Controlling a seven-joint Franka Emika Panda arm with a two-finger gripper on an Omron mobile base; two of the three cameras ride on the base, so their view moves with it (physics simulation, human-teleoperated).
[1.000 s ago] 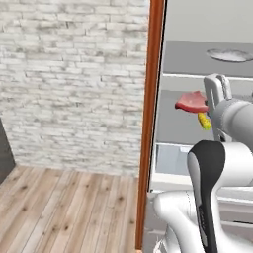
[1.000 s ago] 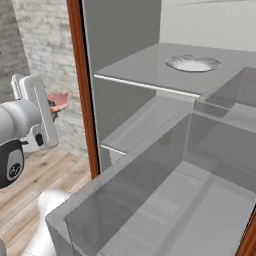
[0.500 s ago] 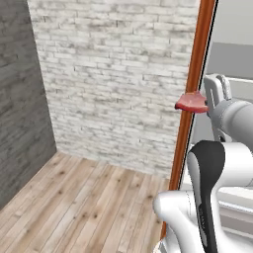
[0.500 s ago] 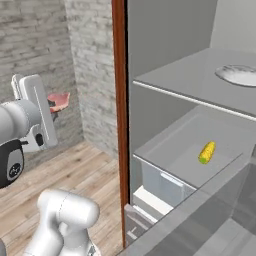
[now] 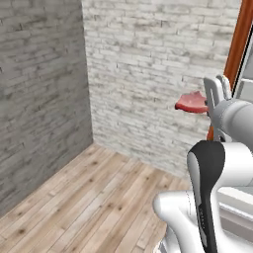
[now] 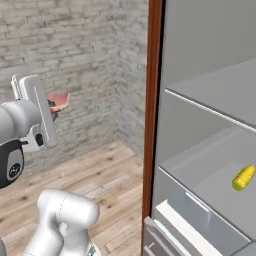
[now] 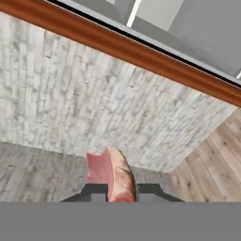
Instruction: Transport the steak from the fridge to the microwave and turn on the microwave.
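Corn cob (image 6: 243, 177) on fridge (image 6: 210, 115) shelf; fingers (image 7: 96, 190) pinching steak (image 5: 191, 103) outside.

The hand (image 5: 203, 103) with the steak (image 5: 191, 102) hangs out in open air over bare wood floor (image 5: 84, 197), with the two brick walls (image 5: 148, 64) meeting in a corner well beyond it and nothing between. Close on its right stands the reddish-brown wooden upright (image 6: 151, 115) edging the fridge (image 6: 210, 125). Past that, the fridge's shelves are roomy, one holding a corn cob (image 6: 243, 177).
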